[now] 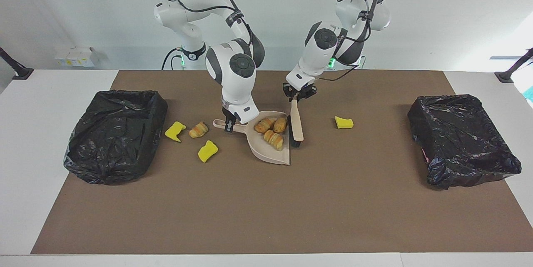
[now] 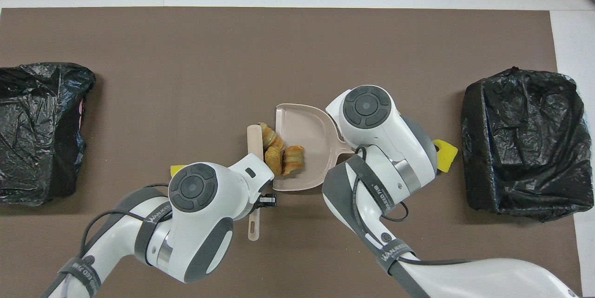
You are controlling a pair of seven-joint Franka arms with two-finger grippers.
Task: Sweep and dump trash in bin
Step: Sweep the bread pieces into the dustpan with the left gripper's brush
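Note:
My right gripper [image 1: 227, 124] is shut on the handle of the beige dustpan [image 1: 264, 151], which rests on the brown mat. Three croissant pieces of trash [image 1: 272, 131] [image 2: 280, 153] lie inside the pan [image 2: 310, 123]. My left gripper [image 1: 296, 95] is shut on the handle of the beige brush [image 1: 296, 123] [image 2: 254, 136], whose bristle end stands at the pan's open lip. One yellow sponge chunk [image 1: 344, 122] lies alone toward the left arm's end. Beside the pan's handle, toward the right arm's end, lie two yellow sponge chunks [image 1: 175, 131] [image 1: 207, 150] and a croissant piece [image 1: 198, 129].
A bin lined with a black bag [image 1: 116, 133] [image 2: 520, 140] stands at the right arm's end of the mat. A second one [image 1: 462, 138] [image 2: 39, 126] stands at the left arm's end. In the overhead view both arms cover much of the mat near the robots.

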